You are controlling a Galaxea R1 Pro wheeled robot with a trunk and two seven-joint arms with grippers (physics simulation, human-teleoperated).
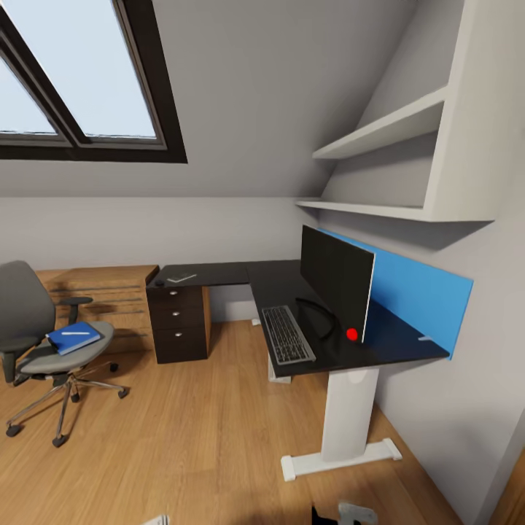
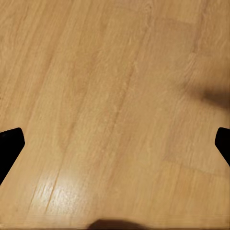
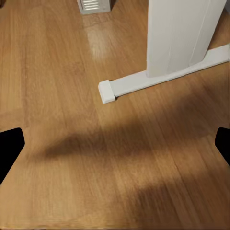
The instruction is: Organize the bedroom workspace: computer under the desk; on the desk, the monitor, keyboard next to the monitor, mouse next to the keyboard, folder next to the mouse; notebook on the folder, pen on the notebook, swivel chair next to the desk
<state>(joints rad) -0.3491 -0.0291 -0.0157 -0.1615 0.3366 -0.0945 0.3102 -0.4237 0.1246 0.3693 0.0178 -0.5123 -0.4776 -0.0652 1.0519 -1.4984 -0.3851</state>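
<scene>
On swivel chair [image 1: 44, 343]: folder [image 1: 74, 337]; right wrist sees desk [image 3: 179, 38] leg; both grippers spread.

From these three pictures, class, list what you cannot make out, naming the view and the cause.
- Computer: right wrist view, cut off by the top edge.
- Small item on the desk beside the blue panel: head view, too small.
- Anything on the monitor screen: head view, too dark.
- Fingers: left wrist view, only dark tips at the edges.
</scene>
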